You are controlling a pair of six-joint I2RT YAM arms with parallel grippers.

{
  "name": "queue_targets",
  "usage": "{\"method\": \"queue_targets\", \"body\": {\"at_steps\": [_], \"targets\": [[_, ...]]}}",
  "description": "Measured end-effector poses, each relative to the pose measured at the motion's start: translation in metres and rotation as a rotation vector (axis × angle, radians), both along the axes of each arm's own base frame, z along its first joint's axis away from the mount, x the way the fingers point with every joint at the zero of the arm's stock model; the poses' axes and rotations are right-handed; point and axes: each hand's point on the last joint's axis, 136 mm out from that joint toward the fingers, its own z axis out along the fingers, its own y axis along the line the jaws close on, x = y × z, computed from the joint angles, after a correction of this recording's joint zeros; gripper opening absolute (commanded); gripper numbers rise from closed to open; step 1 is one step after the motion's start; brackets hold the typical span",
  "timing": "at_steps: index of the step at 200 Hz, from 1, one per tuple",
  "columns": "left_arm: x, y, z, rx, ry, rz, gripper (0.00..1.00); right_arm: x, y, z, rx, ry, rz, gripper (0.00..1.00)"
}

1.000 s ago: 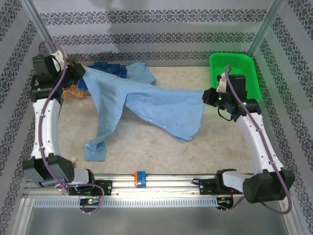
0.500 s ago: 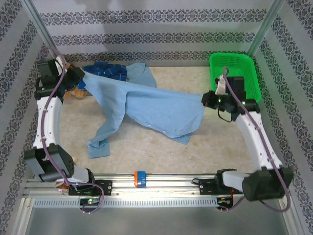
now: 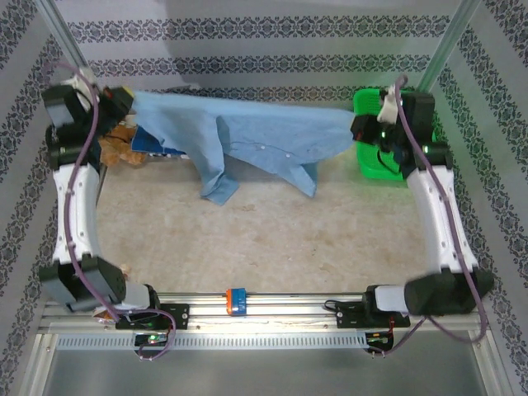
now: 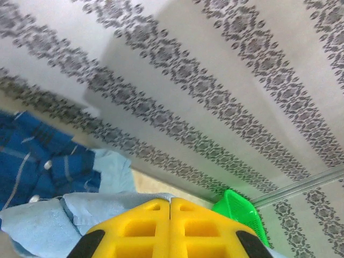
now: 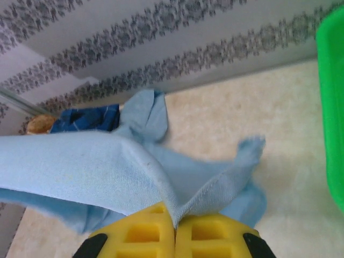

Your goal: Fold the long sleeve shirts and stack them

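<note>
Blue shirt point(image 3: 256, 132) was held up off the table point(image 3: 272, 239), stretched almost straight between the two arms along the far wall.

- Left gripper point(image 3: 125, 101): fingers clenched on one end of the blue shirt. From its wrist camera the yellow pads met with no gap, and pale cloth bunched just under them.
- Right gripper point(image 3: 357, 129): pinched tight on the opposite end. A fold of blue cloth ran right into the seam between its pads.
- A sleeve point(image 3: 217, 177) and a second flap hung loose from the taut edge, their tips low over the table. I could not tell whether they touched it.
- Plaid shirt point(image 3: 153, 142): crumpled on the table in the far left corner, partly under the raised blue one and touching the bear point(image 3: 115, 147).
- Green basket point(image 3: 381, 169): far right corner, right arm over it.

Reading: the two-point hold at height looked meant to let the cloth's weight pull out the wrinkles and clear the sleeves, so the shirt could be laid flat on the bare middle of the table. No fold was made yet, and the plaid shirt lay unfolded. Risk: the dangling sleeve could land tucked under the body.
</note>
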Motion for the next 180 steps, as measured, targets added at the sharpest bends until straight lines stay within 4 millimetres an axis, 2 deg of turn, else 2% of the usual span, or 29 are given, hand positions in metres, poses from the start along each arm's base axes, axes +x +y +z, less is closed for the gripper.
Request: {"method": "queue_targets", "body": {"at_steps": [11, 28, 35, 41, 43, 44, 47, 48, 50, 54, 59, 60, 61, 74, 86, 95, 109, 123, 140, 160, 180], "targets": [[-0.020, 0.001, -0.028, -0.013, 0.051, 0.027, 0.04, -0.028, 0.007, -0.025, 0.019, 0.026, 0.001, 0.00], [-0.046, 0.003, -0.082, -0.040, 0.169, 0.082, 0.04, -0.077, 0.020, -0.083, 0.074, 0.128, -0.006, 0.00], [-0.056, 0.004, -0.113, -0.059, 0.243, 0.111, 0.04, -0.098, 0.025, -0.114, 0.089, 0.187, -0.014, 0.08], [-0.065, 0.005, -0.141, -0.081, 0.319, 0.137, 0.06, -0.115, 0.027, -0.141, 0.098, 0.244, -0.026, 0.19], [-0.068, 0.005, -0.152, -0.089, 0.347, 0.146, 0.10, -0.119, 0.028, -0.147, 0.096, 0.256, -0.027, 0.22], [-0.069, 0.006, -0.155, -0.091, 0.356, 0.150, 0.13, -0.123, 0.028, -0.155, 0.095, 0.273, -0.030, 0.28], [-0.074, 0.006, -0.168, -0.100, 0.391, 0.161, 0.22, -0.132, 0.028, -0.169, 0.101, 0.311, -0.045, 0.35], [-0.075, 0.006, -0.172, -0.103, 0.401, 0.164, 0.25, -0.134, 0.028, -0.172, 0.104, 0.319, -0.047, 0.35], [-0.080, 0.006, -0.188, -0.117, 0.445, 0.178, 0.33, -0.141, 0.028, -0.183, 0.100, 0.343, -0.050, 0.42], [-0.086, 0.006, -0.204, -0.126, 0.491, 0.191, 0.46, -0.151, 0.027, -0.197, 0.100, 0.383, -0.068, 0.47], [-0.095, 0.006, -0.226, -0.144, 0.556, 0.211, 0.56, -0.162, 0.025, -0.215, 0.099, 0.428, -0.093, 0.50], [-0.097, 0.006, -0.230, -0.146, 0.566, 0.213, 0.57, -0.164, 0.024, -0.217, 0.099, 0.435, -0.097, 0.50], [-0.103, 0.005, -0.242, -0.158, 0.604, 0.223, 0.58, -0.168, 0.022, -0.223, 0.100, 0.452, -0.112, 0.52], [-0.132, 0.000, -0.289, -0.199, 0.762, 0.264, 0.71, -0.191, 0.012, -0.255, 0.110, 0.532, -0.196, 0.60], [-0.156, -0.003, -0.314, -0.225, 0.877, 0.297, 0.77, -0.204, 0.001, -0.269, 0.107, 0.567, -0.268, 0.62], [-0.165, -0.003, -0.321, -0.226, 0.923, 0.319, 0.82, -0.206, -0.005, -0.268, 0.107, 0.564, -0.308, 0.62], [-0.167, 0.001, -0.318, -0.214, 0.932, 0.344, 0.83, -0.202, -0.012, -0.263, 0.105, 0.541, -0.356, 0.63], [-0.160, 0.006, -0.306, -0.195, 0.908, 0.360, 0.85, -0.194, -0.018, -0.255, 0.096, 0.542, -0.393, 0.63], [-0.145, 0.012, -0.283, -0.155, 0.853, 0.367, 0.88, -0.178, -0.020, -0.243, 0.070, 0.559, -0.397, 0.64], [-0.124, 0.004, -0.255, -0.089, 0.777, 0.317, 0.93, -0.148, -0.007, -0.226, 0.012, 0.568, -0.321, 0.64], [-0.106, -0.016, -0.247, -0.009, 0.784, 0.225, 0.94, -0.125, 0.022, -0.215, -0.052, 0.566, -0.185, 0.64]]}}
